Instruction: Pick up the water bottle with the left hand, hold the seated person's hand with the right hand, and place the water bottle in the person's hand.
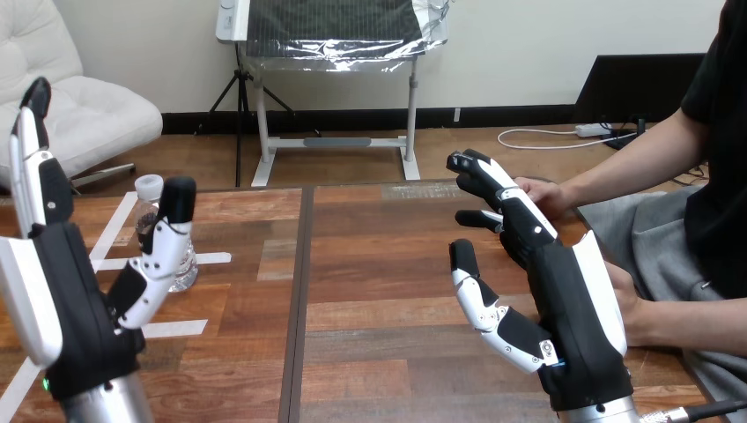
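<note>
Left robot hand point(75, 300) spread; water bottle point(187, 264) behind; right robot hand point(577, 308) spread near person's hand point(539, 196)

This looks like a robotics lab: white tape strips point(173, 329) are stuck at nine o'clock on the wooden table point(379, 264).

The water bottle point(185, 266) stands on the surface point(388, 264), to the right of the fingers point(35, 176) of the left hand point(62, 308) and just behind its thumb. Well apart to the right, the person's hand point(544, 196) lies just behind the fingers point(493, 181) of the right hand point(573, 308). The person's other hand point(636, 313) is right of that hand, at the surface's edge.
</note>
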You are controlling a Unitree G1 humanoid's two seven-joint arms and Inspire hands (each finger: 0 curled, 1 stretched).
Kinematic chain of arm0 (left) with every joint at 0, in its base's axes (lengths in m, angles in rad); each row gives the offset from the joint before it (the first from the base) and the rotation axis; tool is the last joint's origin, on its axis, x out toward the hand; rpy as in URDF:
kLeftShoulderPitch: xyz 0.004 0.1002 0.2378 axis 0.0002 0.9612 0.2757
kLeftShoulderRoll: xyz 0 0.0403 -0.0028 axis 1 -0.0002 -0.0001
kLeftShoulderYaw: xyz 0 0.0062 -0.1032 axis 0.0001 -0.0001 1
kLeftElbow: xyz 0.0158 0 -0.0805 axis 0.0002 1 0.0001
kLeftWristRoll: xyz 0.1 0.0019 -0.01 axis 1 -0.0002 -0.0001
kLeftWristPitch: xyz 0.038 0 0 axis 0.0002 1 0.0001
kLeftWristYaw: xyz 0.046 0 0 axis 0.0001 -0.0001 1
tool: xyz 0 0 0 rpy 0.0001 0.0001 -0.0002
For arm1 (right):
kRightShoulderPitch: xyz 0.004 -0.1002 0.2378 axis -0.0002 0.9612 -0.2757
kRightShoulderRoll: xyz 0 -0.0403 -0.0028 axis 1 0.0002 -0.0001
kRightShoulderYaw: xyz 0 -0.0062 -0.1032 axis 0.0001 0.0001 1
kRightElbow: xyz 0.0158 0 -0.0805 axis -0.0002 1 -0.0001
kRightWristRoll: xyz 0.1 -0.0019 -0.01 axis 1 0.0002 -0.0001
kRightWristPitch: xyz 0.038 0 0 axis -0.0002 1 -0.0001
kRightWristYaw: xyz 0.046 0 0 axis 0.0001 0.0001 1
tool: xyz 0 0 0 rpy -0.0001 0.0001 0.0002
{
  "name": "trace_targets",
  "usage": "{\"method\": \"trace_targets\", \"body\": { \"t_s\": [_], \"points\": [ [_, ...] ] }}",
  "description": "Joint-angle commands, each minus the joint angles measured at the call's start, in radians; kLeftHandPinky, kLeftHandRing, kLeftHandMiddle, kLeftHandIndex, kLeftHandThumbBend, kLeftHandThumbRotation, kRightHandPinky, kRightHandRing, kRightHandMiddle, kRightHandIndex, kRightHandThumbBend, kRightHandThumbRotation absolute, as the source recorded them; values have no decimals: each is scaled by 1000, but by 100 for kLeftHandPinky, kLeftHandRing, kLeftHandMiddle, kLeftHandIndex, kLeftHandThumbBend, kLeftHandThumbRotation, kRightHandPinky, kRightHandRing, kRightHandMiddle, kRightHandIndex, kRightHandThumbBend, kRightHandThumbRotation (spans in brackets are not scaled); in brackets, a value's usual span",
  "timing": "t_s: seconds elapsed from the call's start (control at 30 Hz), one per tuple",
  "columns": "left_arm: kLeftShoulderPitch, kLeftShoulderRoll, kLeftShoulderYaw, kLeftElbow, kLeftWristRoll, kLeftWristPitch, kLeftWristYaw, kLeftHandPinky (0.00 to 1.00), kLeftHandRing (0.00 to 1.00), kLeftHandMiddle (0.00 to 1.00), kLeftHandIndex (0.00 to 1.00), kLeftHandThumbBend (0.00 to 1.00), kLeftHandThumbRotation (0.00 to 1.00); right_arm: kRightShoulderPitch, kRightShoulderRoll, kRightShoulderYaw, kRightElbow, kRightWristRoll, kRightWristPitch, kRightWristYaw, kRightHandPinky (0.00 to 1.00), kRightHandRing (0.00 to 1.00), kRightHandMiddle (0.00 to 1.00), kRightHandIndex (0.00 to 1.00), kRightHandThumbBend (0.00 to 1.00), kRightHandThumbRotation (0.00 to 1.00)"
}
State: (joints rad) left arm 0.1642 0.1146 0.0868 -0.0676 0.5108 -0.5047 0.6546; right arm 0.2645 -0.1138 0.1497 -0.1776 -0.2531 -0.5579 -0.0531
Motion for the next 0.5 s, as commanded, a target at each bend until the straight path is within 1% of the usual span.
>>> {"method": "trace_targets", "body": {
  "t_s": [0.0,0.07,0.1,0.17,0.2,0.3,0.47],
  "points": [
    [-79,18,12,48,-65,41,-72,98,99,99,98,80,66,-66,19,-8,3,2,-15,-12,76,89,94,86,10,0],
    [-87,20,16,59,-86,47,-95,98,99,100,99,82,65,-67,19,-8,5,0,-16,-13,77,89,94,86,10,0],
    [-93,21,18,64,-103,63,-115,98,99,100,99,83,64,-68,19,-9,4,-1,-15,-13,77,89,94,86,10,0],
    [-99,21,21,67,-121,81,-140,99,100,100,100,86,62,-68,19,-9,4,-2,-13,-13,77,89,93,86,10,0],
    [-104,22,23,66,-129,107,-157,99,100,100,100,87,62,-69,19,-9,4,-2,-13,-13,77,89,93,86,10,0],
    [-117,24,27,69,-140,157,-190,99,100,100,100,90,61,-71,17,-9,6,-3,-14,-12,77,89,93,86,10,0],
    [-146,29,31,85,-156,214,-228,99,100,100,100,93,60,-75,14,-10,5,-7,-12,-10,77,90,93,86,9,0]
  ]
}}
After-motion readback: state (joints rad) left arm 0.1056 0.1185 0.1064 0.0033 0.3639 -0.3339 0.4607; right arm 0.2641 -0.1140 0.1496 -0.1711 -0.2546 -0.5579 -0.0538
